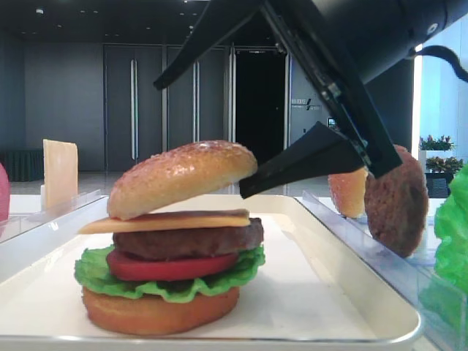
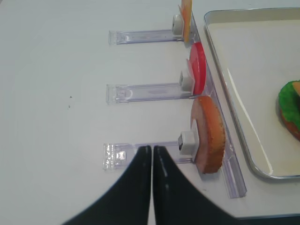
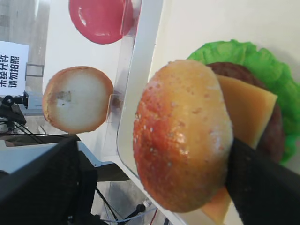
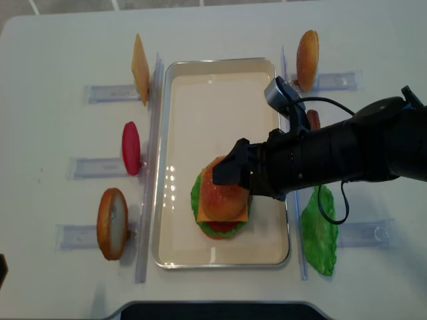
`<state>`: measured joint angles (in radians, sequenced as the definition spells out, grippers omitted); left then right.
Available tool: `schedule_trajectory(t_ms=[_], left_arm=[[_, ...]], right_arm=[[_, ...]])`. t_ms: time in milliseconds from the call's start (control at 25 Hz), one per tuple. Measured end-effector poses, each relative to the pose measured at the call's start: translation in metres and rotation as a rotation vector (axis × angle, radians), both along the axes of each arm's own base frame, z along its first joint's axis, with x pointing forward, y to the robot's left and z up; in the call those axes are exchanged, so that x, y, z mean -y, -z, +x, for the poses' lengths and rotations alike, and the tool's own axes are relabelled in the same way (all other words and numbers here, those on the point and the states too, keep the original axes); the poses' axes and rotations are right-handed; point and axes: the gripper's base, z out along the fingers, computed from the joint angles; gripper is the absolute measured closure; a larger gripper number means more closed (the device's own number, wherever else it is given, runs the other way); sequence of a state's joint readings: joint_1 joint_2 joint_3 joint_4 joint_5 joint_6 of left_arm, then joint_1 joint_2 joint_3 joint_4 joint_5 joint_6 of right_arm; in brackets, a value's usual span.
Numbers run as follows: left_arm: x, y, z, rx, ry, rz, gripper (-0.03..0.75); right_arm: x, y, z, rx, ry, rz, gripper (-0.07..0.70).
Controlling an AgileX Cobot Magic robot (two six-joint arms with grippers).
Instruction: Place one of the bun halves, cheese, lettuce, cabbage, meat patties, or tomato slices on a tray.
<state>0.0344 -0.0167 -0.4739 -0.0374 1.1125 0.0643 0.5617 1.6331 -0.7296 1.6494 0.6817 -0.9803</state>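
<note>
Spread wide, the right gripper's (image 1: 248, 124) two black fingers stand apart above and beside the seeded bun top (image 1: 183, 178), gripping nothing; the lower finger's tip lies right at the bun's edge, and I cannot tell whether it touches. Over on the left, the left gripper (image 2: 152, 154) has its fingers pressed together with nothing between them, hovering over the bare table by a clear plastic rack (image 2: 164, 157).

Biggest thing here is the white tray (image 4: 220, 87), sitting in the middle of the table (image 4: 60, 53). On its near half stands a stacked burger: the flat bottom bun (image 1: 157, 311) on the tray, then the lettuce (image 1: 95, 274), the tomato slice (image 1: 168, 267), the meat patty (image 1: 190, 240), the cheese (image 1: 164, 221), and the bun top resting tilted on the cheese.

Racks on both sides of the tray hold spare pieces upright. To the left: a cheese slice (image 4: 140, 69), a red disc (image 4: 131, 148) and a bun half (image 4: 111, 223). To the right: another bun (image 4: 307, 60), a patty (image 1: 398, 201) and a loose green leaf (image 4: 319, 233).
</note>
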Motion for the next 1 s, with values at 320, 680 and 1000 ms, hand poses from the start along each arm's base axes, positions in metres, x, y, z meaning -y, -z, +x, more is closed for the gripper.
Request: schedule_trajectory(t_ms=[320,680,1000], left_arm=[[0.000,0.000,0.000,0.000,0.000,0.000,0.716],[0.000,0.000,0.000,0.000,0.000,0.000,0.716],[0.000,0.000,0.000,0.000,0.000,0.000,0.716]], right_arm=[[0.006,-0.005,-0.002,0.020,0.013,-0.061,0.019],[0.008,-0.005,-0.003,0.028,0.004,-0.101,0.019],[0.017,-0.031,-0.010,0.094,0.028,-0.114,0.019]])
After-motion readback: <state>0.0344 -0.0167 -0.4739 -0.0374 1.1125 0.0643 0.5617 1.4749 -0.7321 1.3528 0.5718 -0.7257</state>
